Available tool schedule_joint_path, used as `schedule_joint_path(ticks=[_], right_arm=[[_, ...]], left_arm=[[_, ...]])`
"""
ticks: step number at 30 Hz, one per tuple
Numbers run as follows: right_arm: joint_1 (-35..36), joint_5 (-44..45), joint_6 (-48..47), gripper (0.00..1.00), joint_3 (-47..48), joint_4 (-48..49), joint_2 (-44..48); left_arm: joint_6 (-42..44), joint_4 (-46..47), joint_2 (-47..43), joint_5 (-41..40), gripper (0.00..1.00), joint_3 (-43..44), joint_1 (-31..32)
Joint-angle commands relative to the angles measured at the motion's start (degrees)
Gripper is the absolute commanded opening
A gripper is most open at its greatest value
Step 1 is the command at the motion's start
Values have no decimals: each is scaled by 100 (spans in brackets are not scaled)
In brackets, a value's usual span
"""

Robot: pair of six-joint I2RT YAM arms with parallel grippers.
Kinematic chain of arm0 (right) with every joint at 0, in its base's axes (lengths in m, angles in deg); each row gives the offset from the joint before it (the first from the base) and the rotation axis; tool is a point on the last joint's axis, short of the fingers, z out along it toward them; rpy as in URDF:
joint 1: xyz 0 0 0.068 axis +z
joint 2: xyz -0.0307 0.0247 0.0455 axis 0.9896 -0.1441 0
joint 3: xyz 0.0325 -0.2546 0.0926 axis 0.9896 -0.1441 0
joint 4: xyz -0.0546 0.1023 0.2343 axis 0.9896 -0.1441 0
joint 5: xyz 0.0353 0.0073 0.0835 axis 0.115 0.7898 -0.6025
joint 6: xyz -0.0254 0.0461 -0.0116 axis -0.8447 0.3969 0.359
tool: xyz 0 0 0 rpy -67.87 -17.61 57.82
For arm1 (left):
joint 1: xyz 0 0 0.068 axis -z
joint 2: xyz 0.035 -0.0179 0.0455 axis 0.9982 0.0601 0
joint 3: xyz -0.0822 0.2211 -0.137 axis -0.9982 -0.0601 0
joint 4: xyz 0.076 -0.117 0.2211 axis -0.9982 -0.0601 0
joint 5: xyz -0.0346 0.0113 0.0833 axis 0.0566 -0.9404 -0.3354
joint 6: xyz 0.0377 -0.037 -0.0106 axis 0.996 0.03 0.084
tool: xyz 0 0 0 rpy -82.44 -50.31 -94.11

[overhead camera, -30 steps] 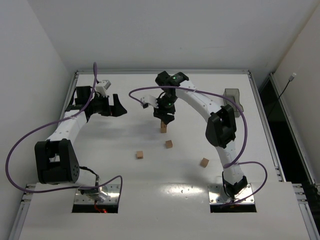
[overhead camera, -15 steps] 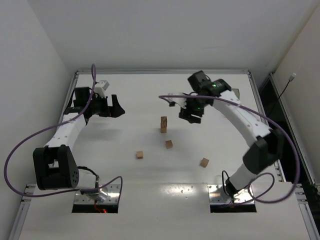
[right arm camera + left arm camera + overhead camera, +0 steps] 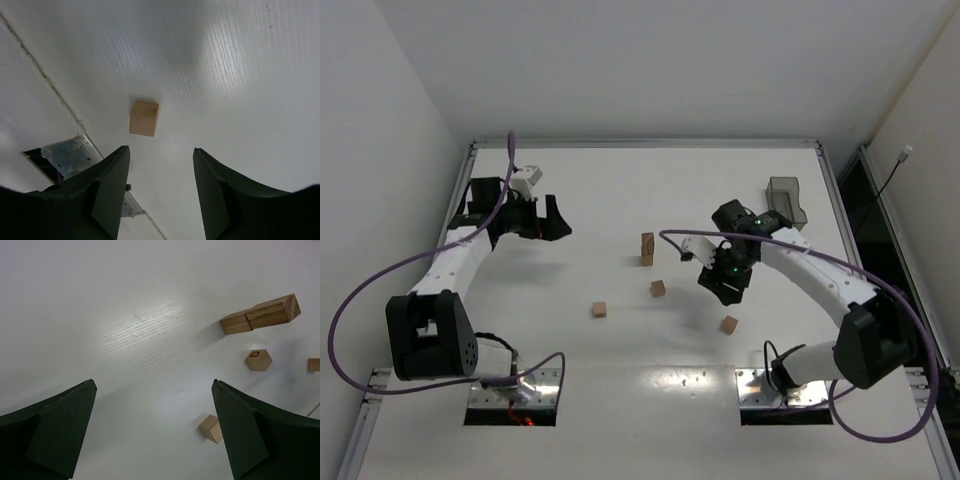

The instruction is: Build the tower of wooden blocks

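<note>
Nearest the arm bases, the right wrist view catches only one of the wood blocks. It lies alone on the white counter, ahead of the right gripper, whose jaws are about half open with nothing between them. The top view shows what that camera misses: three loose cubes in all. One sits near right, just short of the right gripper and not touching it. A second sits to the left, and a third is a little farther in, near the middle.

Beyond them the tower stands upright at mid-counter, two cubes tall, which makes five cubes altogether. The left wrist view sees the tower and all three loose cubes past the left gripper. That gripper is wide open, empty, and well apart from them. Farthest, at the right, a grey box shows only from above.
</note>
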Motion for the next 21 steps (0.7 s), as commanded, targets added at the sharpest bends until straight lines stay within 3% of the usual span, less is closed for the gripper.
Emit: schedule_joint_path(ticks=[1, 8, 13, 16, 20, 21], right_arm=[[48, -408, 801, 50, 352, 67, -474], [251, -13, 962, 51, 282, -57, -914], [40, 144, 1198, 51, 344, 259, -354], [-188, 310, 1260, 51, 475, 382, 94], [-750, 812, 1191, 54, 633, 584, 219], [-856, 917, 1190, 54, 712, 663, 280]], left_arm=[[114, -30, -78, -121, 99, 283, -21], [290, -91, -394, -377, 99, 230, -21], [1246, -460, -807, 457, 99, 169, 697], [1844, -801, -1159, 510, 99, 63, 1863], [2091, -1372, -1019, 652, 99, 256, 2937], [2240, -1470, -1019, 512, 99, 413, 3576]])
